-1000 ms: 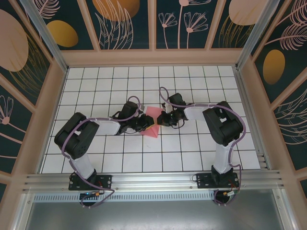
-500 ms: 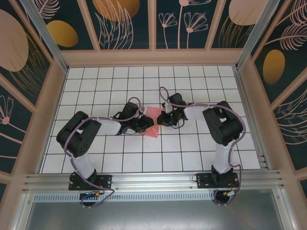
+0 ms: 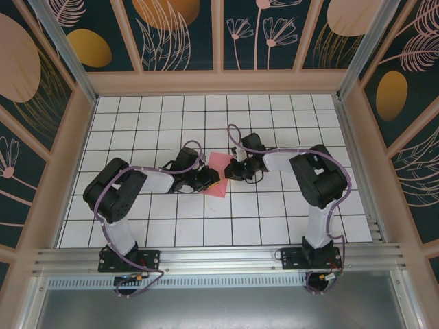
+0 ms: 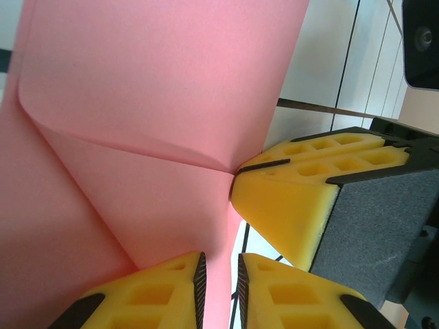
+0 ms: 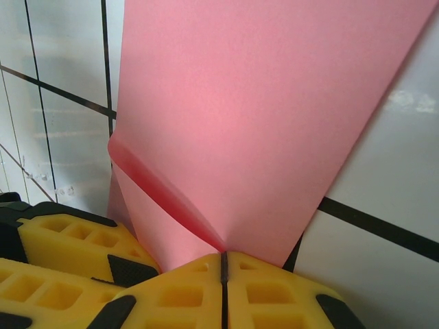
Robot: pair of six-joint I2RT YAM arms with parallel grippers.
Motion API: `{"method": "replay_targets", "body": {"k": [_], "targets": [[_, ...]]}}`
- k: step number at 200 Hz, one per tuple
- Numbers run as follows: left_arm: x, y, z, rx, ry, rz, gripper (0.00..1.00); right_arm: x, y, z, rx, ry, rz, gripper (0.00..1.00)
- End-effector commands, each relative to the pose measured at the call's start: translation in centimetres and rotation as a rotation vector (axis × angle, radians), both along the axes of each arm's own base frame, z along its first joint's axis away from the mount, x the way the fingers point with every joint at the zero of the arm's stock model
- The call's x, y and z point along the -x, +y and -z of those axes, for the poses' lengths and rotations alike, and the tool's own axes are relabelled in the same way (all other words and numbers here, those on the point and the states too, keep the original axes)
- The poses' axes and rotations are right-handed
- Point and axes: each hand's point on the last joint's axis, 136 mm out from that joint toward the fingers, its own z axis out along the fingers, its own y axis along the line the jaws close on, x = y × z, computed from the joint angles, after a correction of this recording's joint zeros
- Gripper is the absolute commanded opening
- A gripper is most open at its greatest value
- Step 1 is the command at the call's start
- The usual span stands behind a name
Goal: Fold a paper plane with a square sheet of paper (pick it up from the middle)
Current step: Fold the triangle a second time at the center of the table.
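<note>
The square sheet of paper (image 3: 219, 166) is pink-red and lies bent in the middle of the tiled floor, between the two grippers. In the left wrist view the sheet (image 4: 151, 89) shows a sharp crease running to the right gripper's yellow fingers (image 4: 295, 199). My left gripper (image 4: 219, 288) stands narrowly open. The sheet's edge passes between its pads, and a slit of white tile shows beside it. My right gripper (image 5: 223, 264) is shut on the sheet (image 5: 260, 103) at the point where the crease ends. From above, the left gripper (image 3: 210, 180) and right gripper (image 3: 230, 171) meet at the sheet.
The floor (image 3: 274, 212) is white tile with black lines, walled by wooden panels (image 3: 219, 82) at the back and sides. A metal rail (image 3: 219, 257) runs along the near edge by the arm bases. The left gripper's fingers (image 5: 68, 243) sit just left of the right gripper.
The left arm's elbow has shifted slightly to the right. Both grippers and the sheet stay where they were.
</note>
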Motion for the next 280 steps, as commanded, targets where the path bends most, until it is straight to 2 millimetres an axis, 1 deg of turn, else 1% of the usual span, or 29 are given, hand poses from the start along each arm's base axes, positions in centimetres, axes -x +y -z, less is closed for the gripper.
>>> {"method": "replay_targets", "body": {"k": [1, 92, 120, 156, 178, 203, 228, 250, 280], "targets": [[0.2, 0.4, 1.2, -0.036, 0.008, 0.000, 0.24, 0.1, -0.8, 1.8, 0.073, 0.013, 0.003, 0.10], [0.7, 1.1, 2.1, -0.062, 0.032, -0.027, 0.22, 0.1, -0.9, 2.1, 0.081, 0.016, 0.006, 0.10], [0.7, 1.1, 2.0, -0.060, 0.031, -0.026, 0.22, 0.1, -1.0, 2.2, 0.086, 0.020, 0.008, 0.10], [0.7, 1.1, 2.1, -0.065, 0.033, -0.023, 0.22, -0.1, -1.2, 2.1, 0.097, 0.013, 0.017, 0.10], [0.9, 1.3, 2.5, -0.081, 0.050, -0.028, 0.22, -0.2, -1.3, 1.7, 0.101, 0.006, 0.019, 0.10], [1.1, 1.8, 3.0, -0.111, 0.071, -0.042, 0.22, -0.5, -1.3, 0.7, 0.101, -0.012, 0.026, 0.13], [1.2, 2.2, 3.4, -0.134, 0.083, -0.055, 0.22, -1.0, -1.3, -1.0, 0.092, -0.046, 0.040, 0.16], [1.2, 2.3, 3.6, -0.138, 0.091, -0.059, 0.21, -1.2, -1.5, -2.1, 0.095, -0.071, 0.058, 0.19], [1.2, 2.3, 3.7, -0.139, 0.096, -0.065, 0.20, -1.0, -1.7, -2.5, 0.095, -0.078, 0.061, 0.19]]}}
